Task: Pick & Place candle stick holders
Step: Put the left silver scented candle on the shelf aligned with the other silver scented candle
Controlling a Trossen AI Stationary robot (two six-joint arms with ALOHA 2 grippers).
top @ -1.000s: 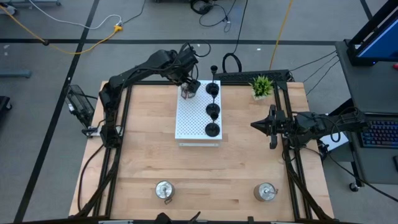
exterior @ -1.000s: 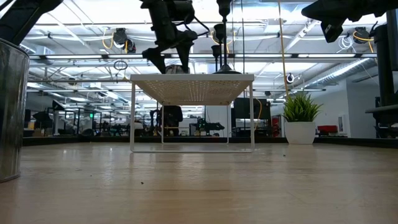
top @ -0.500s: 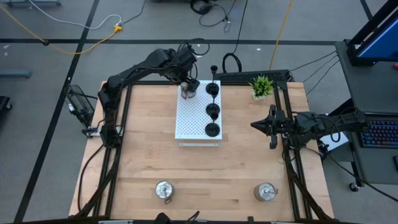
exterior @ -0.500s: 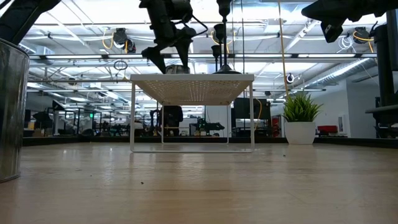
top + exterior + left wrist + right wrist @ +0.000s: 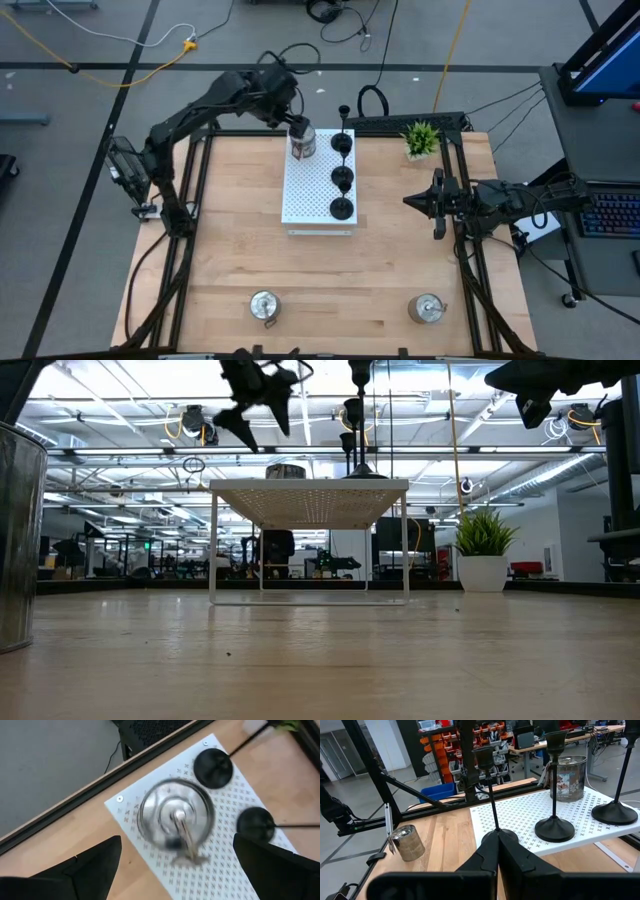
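Observation:
A silver candle stick holder [image 5: 303, 141] [image 5: 175, 815] stands by its base on the far left corner of the white perforated board [image 5: 305, 195]. Three black goblet-shaped holders [image 5: 342, 177] stand in a row along the board's right side. My left gripper [image 5: 175, 870] [image 5: 258, 422] hangs open above the silver holder, clear of it, with nothing between its fingers. My right gripper [image 5: 407, 200] [image 5: 497, 865] waits shut and level at the table's right side, pointing at the board.
Two more silver holders stand near the table's front edge, one at the left [image 5: 264, 305] and one at the right [image 5: 427, 308]. A small potted plant [image 5: 421, 138] stands at the far right. Bare wood lies between the board and the front edge.
My left gripper has risen from around the silver holder on the board and drawn back toward the table's far left, staying open. The silver holder stays upright where it was on the board's corner.

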